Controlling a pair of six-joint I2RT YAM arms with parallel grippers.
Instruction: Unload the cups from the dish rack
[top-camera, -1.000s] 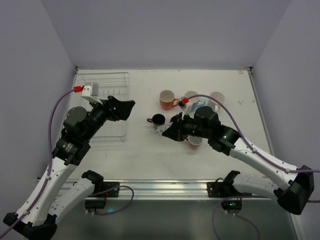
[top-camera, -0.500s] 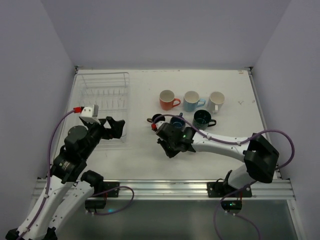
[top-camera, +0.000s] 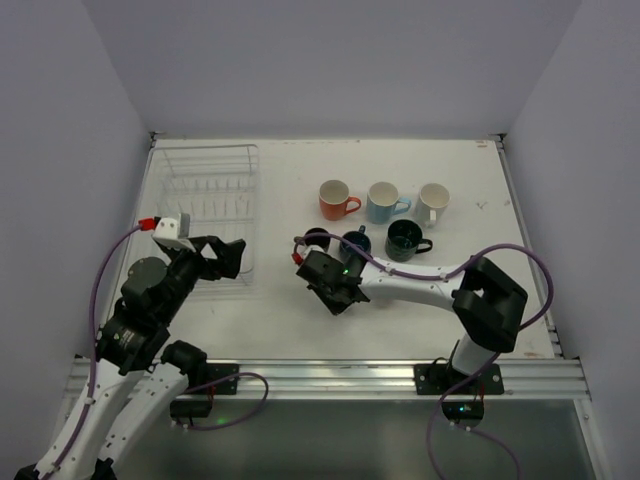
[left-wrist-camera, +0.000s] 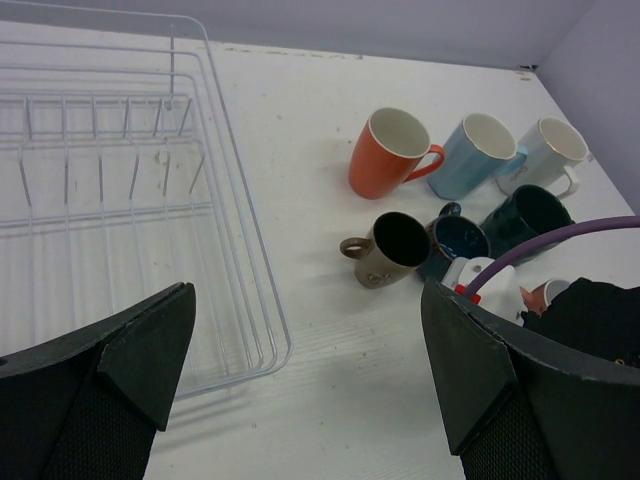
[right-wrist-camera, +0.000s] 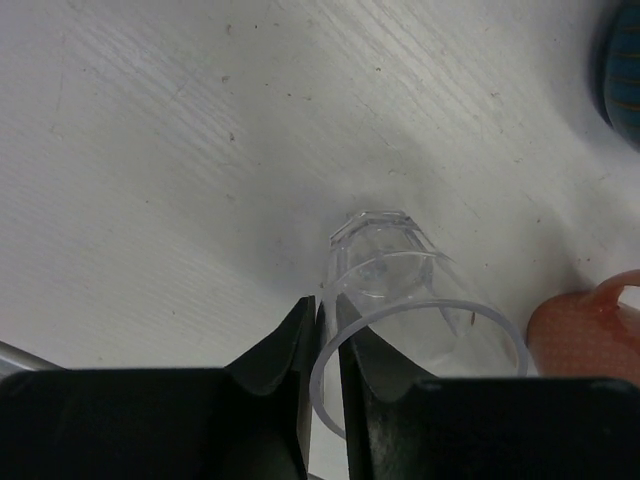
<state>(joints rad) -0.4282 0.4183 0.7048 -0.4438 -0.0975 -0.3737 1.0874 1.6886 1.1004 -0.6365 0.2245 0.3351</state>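
The wire dish rack (top-camera: 205, 212) stands at the back left and holds no cups; it also shows in the left wrist view (left-wrist-camera: 120, 200). On the table stand the orange (top-camera: 335, 199), light blue (top-camera: 383, 202), white (top-camera: 432, 200), dark green (top-camera: 404, 239), navy (top-camera: 355, 243) and dark brown (top-camera: 317, 239) mugs. My right gripper (right-wrist-camera: 326, 315) is shut on the rim of the clear glass (right-wrist-camera: 400, 290), low over the table in front of the brown mug. The salmon pink mug (right-wrist-camera: 585, 330) is right beside it. My left gripper (left-wrist-camera: 310, 390) is open and empty near the rack's front right corner.
The right arm (top-camera: 420, 285) lies across the table in front of the mug group. The right wrist's purple cable (left-wrist-camera: 560, 240) arches over the brown and navy mugs. White walls close the table on three sides.
The right arm has moved down with the glass to the spot in front of the brown mug. The left arm has pulled back from the rack toward the near edge.
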